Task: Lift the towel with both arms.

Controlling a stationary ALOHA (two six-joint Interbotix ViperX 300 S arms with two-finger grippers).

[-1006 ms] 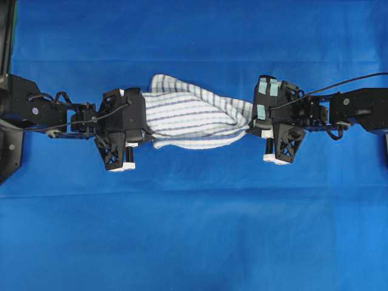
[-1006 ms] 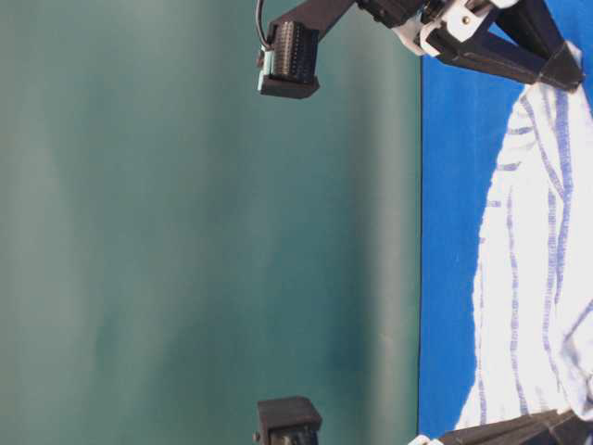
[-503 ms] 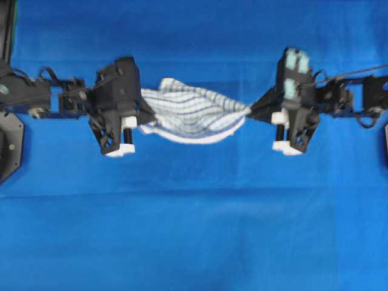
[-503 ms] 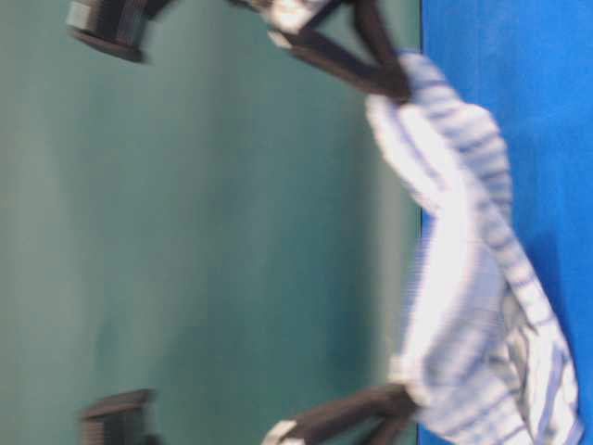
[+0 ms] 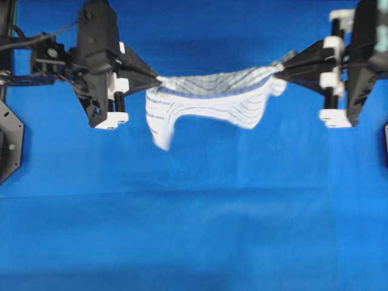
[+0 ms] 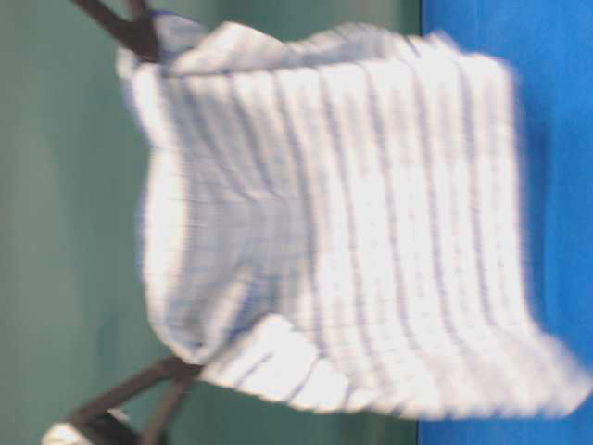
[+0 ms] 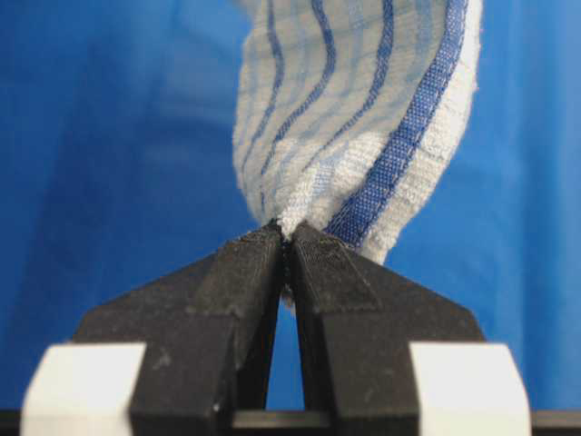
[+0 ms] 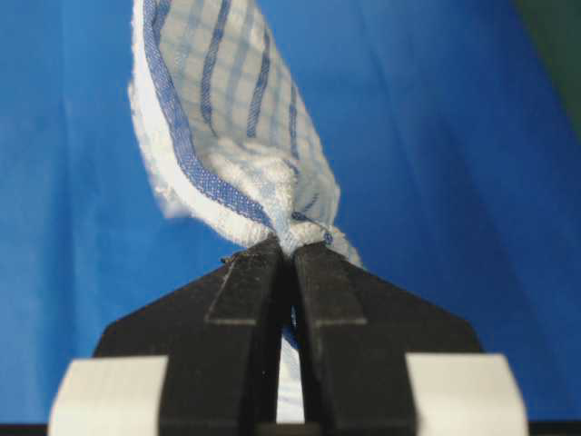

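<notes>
The white towel with thin blue stripes hangs stretched between my two grippers, off the blue tablecloth. My left gripper is shut on its left corner, and the pinch shows close up in the left wrist view with the towel rising from the tips. My right gripper is shut on the right corner, seen again at the tips under the bunched towel. In the table-level view the towel fills most of the frame, blurred, its lower edge sagging.
The blue tablecloth covers the whole table. A dark green backdrop stands behind it. A black arm base sits at the left edge of the overhead view.
Both grippers have risen and drawn apart with the towel's corners. The towel went from a bunched heap on the cloth to a spread sheet hanging in the air.
</notes>
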